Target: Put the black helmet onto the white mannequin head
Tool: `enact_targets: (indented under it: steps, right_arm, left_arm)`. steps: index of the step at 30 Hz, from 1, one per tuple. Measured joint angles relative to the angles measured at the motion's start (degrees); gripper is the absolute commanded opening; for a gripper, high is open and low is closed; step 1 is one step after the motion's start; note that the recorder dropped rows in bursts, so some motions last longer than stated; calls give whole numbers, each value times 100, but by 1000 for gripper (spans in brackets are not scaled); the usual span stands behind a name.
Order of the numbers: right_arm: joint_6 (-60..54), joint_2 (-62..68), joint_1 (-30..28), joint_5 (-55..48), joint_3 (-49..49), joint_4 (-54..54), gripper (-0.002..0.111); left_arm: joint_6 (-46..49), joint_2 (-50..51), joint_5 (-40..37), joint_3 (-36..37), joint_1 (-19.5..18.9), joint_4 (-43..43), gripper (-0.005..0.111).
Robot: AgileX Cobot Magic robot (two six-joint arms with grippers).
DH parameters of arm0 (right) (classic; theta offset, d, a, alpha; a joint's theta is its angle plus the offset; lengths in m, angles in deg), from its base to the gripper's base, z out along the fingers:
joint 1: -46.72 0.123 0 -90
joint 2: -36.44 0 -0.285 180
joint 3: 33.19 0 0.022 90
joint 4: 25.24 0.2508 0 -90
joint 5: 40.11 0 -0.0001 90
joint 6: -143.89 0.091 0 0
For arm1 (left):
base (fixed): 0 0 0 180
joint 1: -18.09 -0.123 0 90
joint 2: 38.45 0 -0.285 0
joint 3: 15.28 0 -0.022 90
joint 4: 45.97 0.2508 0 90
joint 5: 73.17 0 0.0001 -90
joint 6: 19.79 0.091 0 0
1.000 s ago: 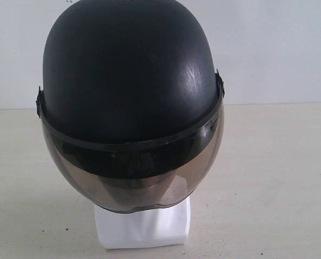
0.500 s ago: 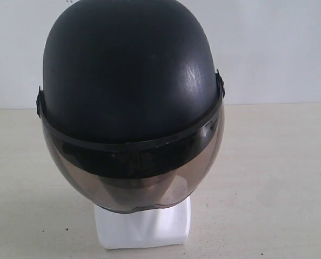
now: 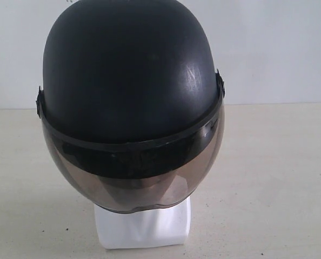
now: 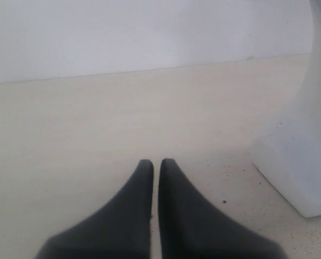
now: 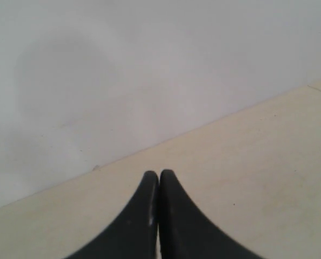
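Observation:
The black helmet (image 3: 131, 81) sits on the white mannequin head, its smoky visor (image 3: 133, 181) down over the face. Of the head only the squarish white base (image 3: 143, 226) shows below the visor; that base (image 4: 301, 156) also stands at the edge of the left wrist view. My left gripper (image 4: 156, 162) is shut over the bare table, apart from the base, with nothing between its fingers. My right gripper (image 5: 159, 174) is shut too, over the table near the wall, holding nothing. Neither gripper appears in the exterior view.
A beige table (image 3: 268, 178) with small dark specks runs back to a plain white wall (image 3: 274, 48). The table's far edge (image 5: 122, 159) meets the wall in the right wrist view.

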Motion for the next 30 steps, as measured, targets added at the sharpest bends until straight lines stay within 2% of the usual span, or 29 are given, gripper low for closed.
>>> enact_targets:
  steps: [4, 6, 12, 15, 26, 30]
  right_arm:
    - [-349, -3, 0, 184, -62, -52, 0]
    - [-152, -3, 0, 210, -115, -451, 0]
    - [2246, -3, 0, 236, -322, -3198, 0]
    - [2775, -3, 0, 227, -322, -3826, 0]
    - [2530, -3, 0, -931, -335, -4185, 0]
    - [2522, -3, 0, -1054, -354, -4185, 0]
  left_arm:
    - [0, 0, 0, 0, 0, 0, 4]
    - [0, 0, 0, 0, 0, 0, 4]
    - [0, 0, 0, 0, 0, 0, 4]
    - [0, 0, 0, 0, 0, 0, 4]
    - [0, 0, 0, 0, 0, 0, 4]
    - [0, 0, 0, 0, 0, 0, 4]
